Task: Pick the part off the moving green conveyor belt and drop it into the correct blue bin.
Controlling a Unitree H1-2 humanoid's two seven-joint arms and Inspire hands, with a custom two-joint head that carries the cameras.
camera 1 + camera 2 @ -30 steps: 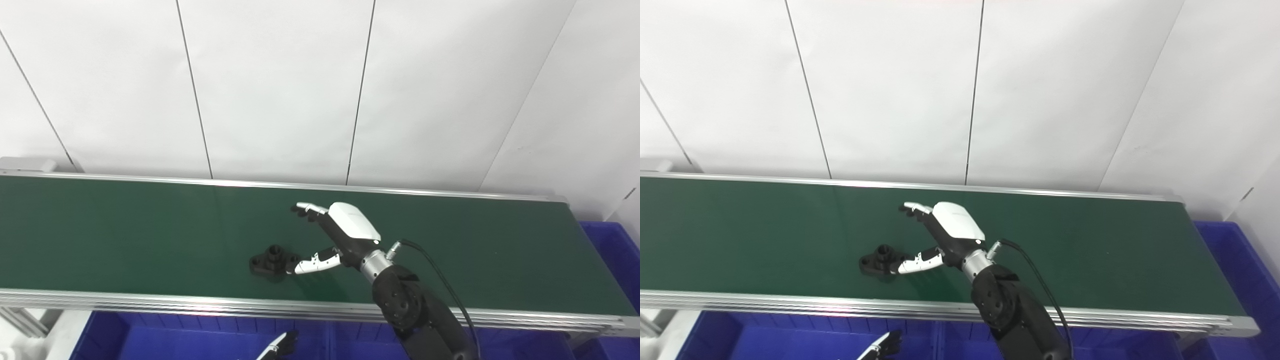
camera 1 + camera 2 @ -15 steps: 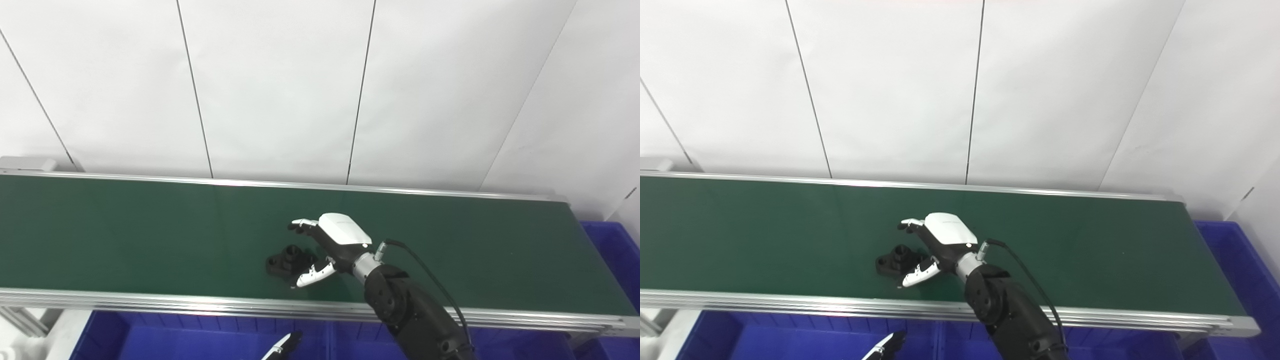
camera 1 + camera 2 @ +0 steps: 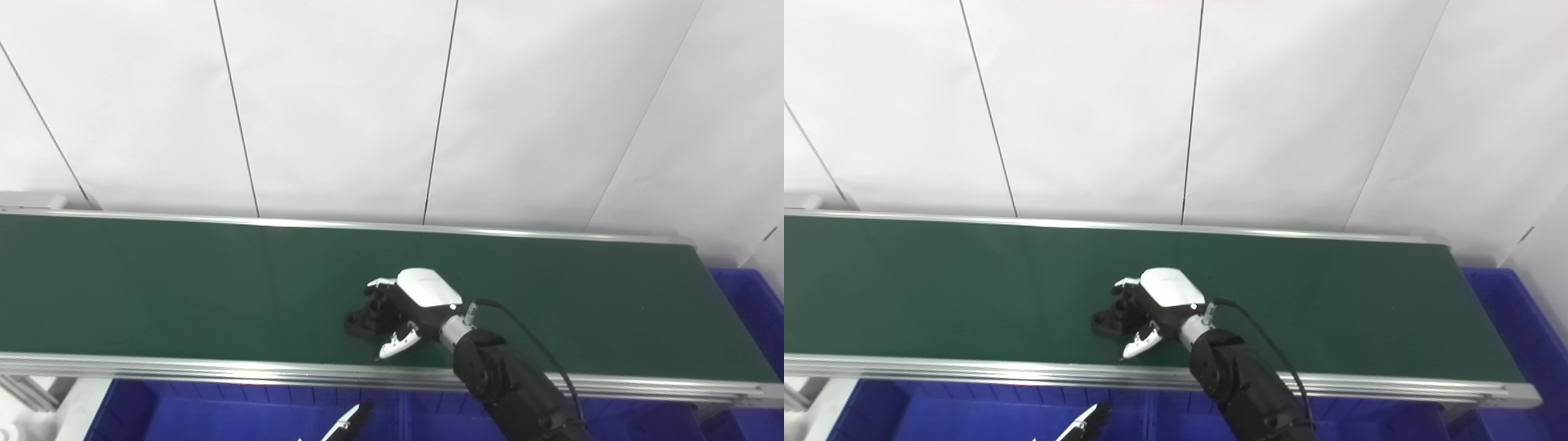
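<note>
One black part [image 3: 361,320] lying on green conveyor belt [image 3: 153,288], near its near edge. Right hand [image 3: 411,306] curled around part's right side, fingers [image 3: 381,298] touching, grip not clearly closed. Left hand [image 3: 346,424] low over blue bin [image 3: 184,416], barely visible, state impossible to tell.

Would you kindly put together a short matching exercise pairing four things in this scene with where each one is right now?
Things:
1. black part
2. right hand
3. left hand
4. blue bin

Places:
A. low, over the bins in front of the belt
B. past the belt's right end
C. lying on the green conveyor belt
D. on the belt, fingers curled around the part

Pairs: 1-C, 2-D, 3-A, 4-B
</note>
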